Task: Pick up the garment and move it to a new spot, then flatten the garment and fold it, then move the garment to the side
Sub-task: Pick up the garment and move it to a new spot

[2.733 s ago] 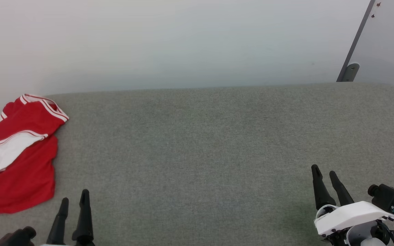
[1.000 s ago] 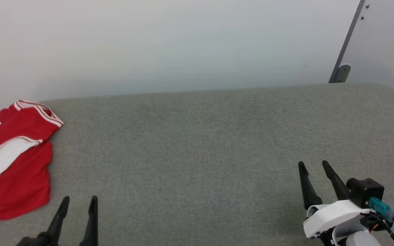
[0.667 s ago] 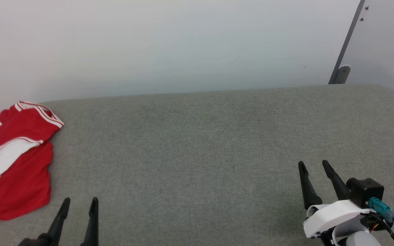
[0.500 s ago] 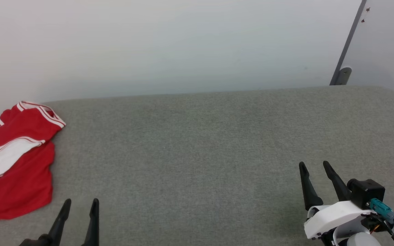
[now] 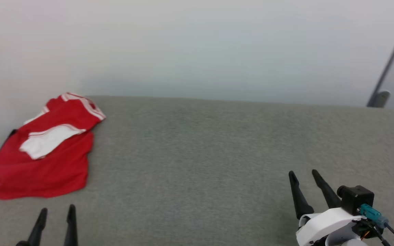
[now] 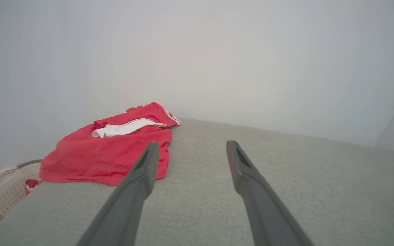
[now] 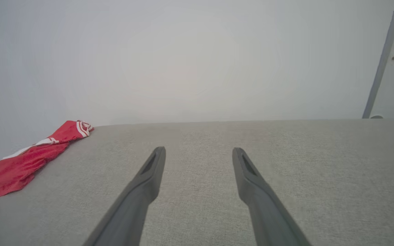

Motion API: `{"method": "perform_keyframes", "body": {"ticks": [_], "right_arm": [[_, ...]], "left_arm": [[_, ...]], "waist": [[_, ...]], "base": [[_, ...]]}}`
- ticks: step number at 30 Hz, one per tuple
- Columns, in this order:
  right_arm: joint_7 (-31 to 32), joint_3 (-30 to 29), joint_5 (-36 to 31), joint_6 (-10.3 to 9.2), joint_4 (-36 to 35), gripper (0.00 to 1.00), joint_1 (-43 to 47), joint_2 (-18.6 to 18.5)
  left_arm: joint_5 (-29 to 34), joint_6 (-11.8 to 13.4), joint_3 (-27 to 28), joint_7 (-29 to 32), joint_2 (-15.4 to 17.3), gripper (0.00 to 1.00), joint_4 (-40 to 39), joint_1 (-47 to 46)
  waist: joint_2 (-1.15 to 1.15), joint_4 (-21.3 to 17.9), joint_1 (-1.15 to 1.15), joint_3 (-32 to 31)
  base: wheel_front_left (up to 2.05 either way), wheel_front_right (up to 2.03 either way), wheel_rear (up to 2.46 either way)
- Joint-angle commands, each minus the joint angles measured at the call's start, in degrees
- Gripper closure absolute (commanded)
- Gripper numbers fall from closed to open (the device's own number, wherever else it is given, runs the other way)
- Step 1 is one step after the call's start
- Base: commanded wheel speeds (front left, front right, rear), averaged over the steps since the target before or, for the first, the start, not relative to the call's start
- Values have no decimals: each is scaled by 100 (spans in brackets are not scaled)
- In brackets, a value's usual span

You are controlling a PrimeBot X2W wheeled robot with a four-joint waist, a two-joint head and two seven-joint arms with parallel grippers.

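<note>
The garment (image 5: 43, 160), a red shirt with a white sleeve and red-white striped trim, lies crumpled at the far left end of the grey padded surface (image 5: 217, 153), one edge hanging over the left side. It also shows as the garment (image 6: 111, 150) ahead and left of my left fingers, and as the garment (image 7: 29, 157) far left. My left gripper (image 5: 56, 210) is open just in front of the shirt, not touching it. My right gripper (image 5: 303, 172) is open over bare grey fabric at the lower right.
A pale wall runs behind the surface. A grey metal post with a bracket (image 5: 378, 99) stands at the back right. A pale perforated basket (image 6: 2, 191) sits below the surface's left end. Wide bare fabric lies between the two grippers.
The head camera has swung left, so the shirt now sits further into the picture and the post has slid to the right edge. Both grippers stay open; the shirt lies as before.
</note>
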Motion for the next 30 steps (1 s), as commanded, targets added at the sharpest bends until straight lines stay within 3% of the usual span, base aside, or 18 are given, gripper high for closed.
{"method": "perform_keyframes", "body": {"ticks": [1, 13, 23, 30], "right_arm": [[-16, 60, 59, -6, 19, 0, 73, 18], [-88, 618, 423, -6, 204, 0, -16, 18], [-156, 821, 507, -6, 427, 0, -255, 15], [-144, 737, 408, -6, 454, 0, -218, 16]], "left_arm": [[-28, 54, 59, 25, 45, 0, -20, 99], [-222, 355, 495, 256, 210, 0, -373, 417], [-339, 415, 541, 305, 187, 0, -557, 498], [-547, 277, 538, 642, 406, 0, -551, 249]], "waist": [[0, 442, 0, -214], [0, 1402, 0, -459], [0, 1559, 0, -355], [0, 1410, 0, -231]], "base": [[0, 0, 0], [0, 0, 0], [0, 0, 0], [0, 0, 0]]}}
